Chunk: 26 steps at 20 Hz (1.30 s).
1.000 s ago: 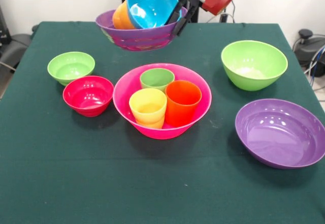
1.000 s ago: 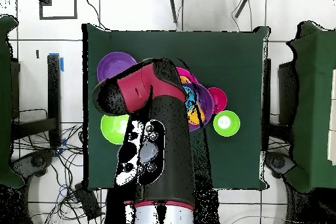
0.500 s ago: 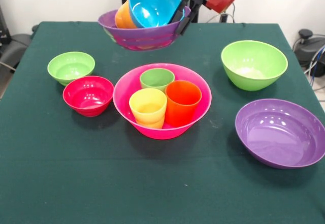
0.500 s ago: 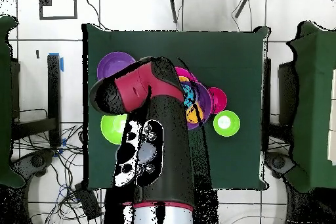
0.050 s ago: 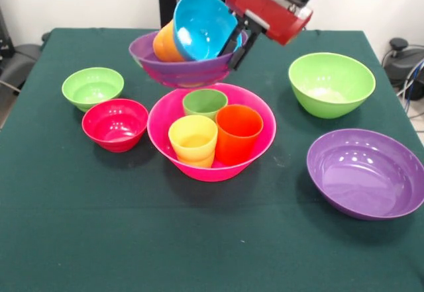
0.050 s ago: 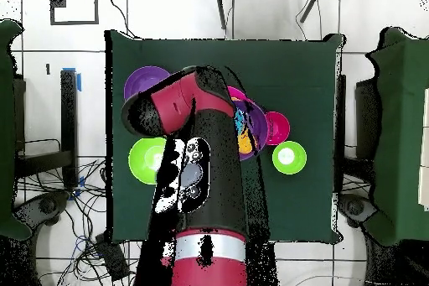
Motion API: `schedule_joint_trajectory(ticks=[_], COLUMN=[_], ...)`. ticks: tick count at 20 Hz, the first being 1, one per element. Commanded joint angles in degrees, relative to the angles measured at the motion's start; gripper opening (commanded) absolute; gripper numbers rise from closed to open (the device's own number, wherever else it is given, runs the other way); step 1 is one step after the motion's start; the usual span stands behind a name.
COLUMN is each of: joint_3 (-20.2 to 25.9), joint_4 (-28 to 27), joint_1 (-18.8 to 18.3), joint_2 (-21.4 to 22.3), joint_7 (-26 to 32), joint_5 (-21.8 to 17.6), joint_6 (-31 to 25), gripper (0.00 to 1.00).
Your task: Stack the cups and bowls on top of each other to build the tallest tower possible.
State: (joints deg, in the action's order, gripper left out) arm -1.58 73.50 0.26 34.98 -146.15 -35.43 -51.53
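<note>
A: Okay, surface first. What do you see?

B: I see a table [image 5: 79, 239] under dark green cloth, a pale wall behind it, a tiled floor [image 6: 59, 73] and loose cables [image 6: 59, 199] in the overhead. No writing I can read anywhere.

A: Pincer?

B: My gripper [image 5: 236, 37] is clamped on the rim of a purple bowl [image 5: 182, 70], held in the air and tilted, just above the far edge of the pink bowl [image 5: 262, 130]. A blue bowl [image 5: 199, 24] and an orange cup [image 5: 165, 44] sit inside it.

A: Rest?

B: The pink bowl holds the green cup [image 5: 204, 102], red-orange cup [image 5: 237, 133] and yellow cup [image 5: 193, 140]. Red bowl [image 5: 114, 124] and small green bowl [image 5: 93, 87] lie to its left, medium green bowl [image 5: 331, 84] and second purple bowl [image 5: 366, 173] to its right.
</note>
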Motion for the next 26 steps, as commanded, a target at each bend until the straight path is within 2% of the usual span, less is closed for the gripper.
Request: schedule_joint_trajectory(ticks=[1, 3, 11, 17, 21, 26], joint_3=[5.07, 4.67, 4.49, 3.25, 2.93, 3.7], joint_4=[-4.62, -4.49, -6.34, -8.25, -7.99, -7.19], joint_1=[0.33, 0.69, 1.18, 2.87, 3.1, 2.52], joint_2=[-5.93, -6.1, -5.77, -6.84, -7.32, -8.38], joint_7=[4.82, 3.66, 6.8, 5.09, 4.85, 3.8], joint_5=[0.89, 1.4, 2.21, 2.12, 1.71, 3.38], joint_6=[-2.76, -2.71, -6.68, -8.36, -6.22, -4.73], gripper=[0.0, 0.0, 0.0, 0.0, 0.0, 0.0])
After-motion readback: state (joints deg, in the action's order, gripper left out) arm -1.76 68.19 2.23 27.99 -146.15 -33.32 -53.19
